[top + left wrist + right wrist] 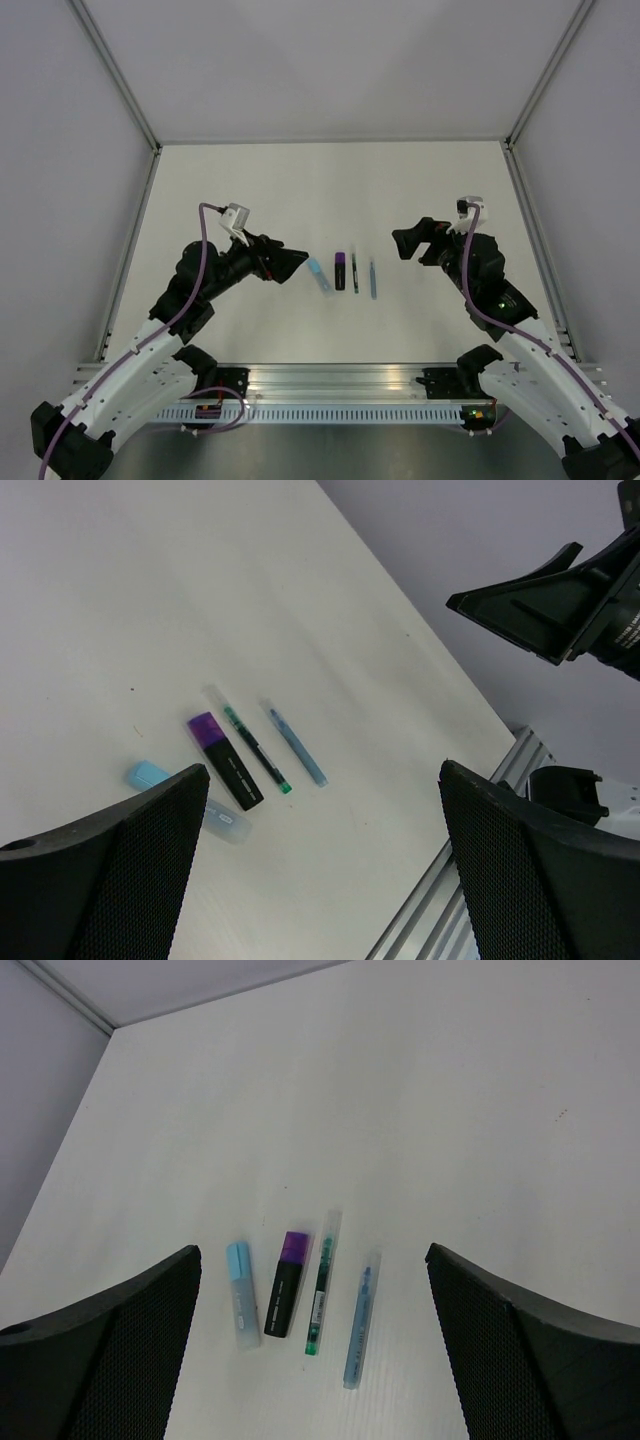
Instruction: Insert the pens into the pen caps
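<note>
We are seeing left gripper (296,263) aiming 3 o'clock, right gripper (404,243) 9 o'clock, both gaping wide, flanking pens (340,271).

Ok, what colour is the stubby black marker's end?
Purple; the marker shows best in right wrist view.

Light: bright, even, diffuse, coming from above | Shadows: faint, soft, tight under the pens (285,1295) | Table (300,190): pale, slightly washed | Focus: top view sharp, wrist views a touch softer, mesh on left fingers (100,880) readable | Tint: walls (60,150) lilac-grey
</note>
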